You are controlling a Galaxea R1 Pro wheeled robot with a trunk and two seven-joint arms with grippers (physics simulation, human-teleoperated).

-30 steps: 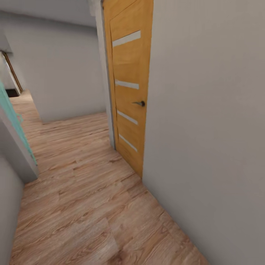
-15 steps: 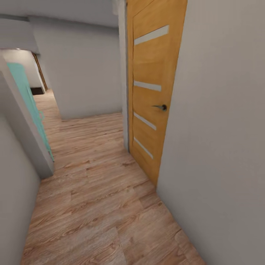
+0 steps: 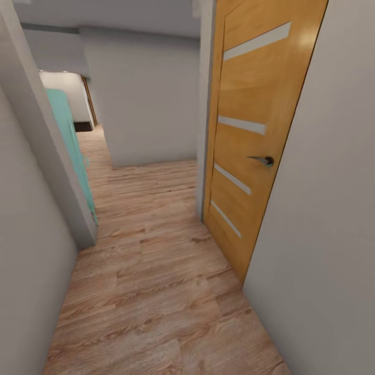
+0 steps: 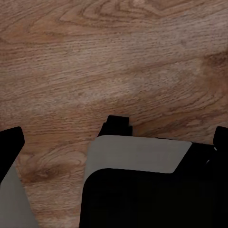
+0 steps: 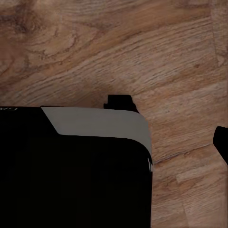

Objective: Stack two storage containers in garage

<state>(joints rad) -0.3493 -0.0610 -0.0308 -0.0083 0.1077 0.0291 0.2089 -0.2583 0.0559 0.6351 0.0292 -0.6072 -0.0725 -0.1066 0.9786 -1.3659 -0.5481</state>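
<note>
Rolling down a corridor of wood-plank floor, the robot faces an oak door at its right. No container is in sight. Whether either set of fingers is spread cannot be told. Thin-walled, lidless boxes likely carry light; grip the rim.

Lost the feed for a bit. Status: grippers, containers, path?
Wood-plank floor under both wrist cameras; gripper states can't be told. No container in sight. Hallway: oak door on the right, teal piece of furniture on the left, grey wall ahead.
</note>
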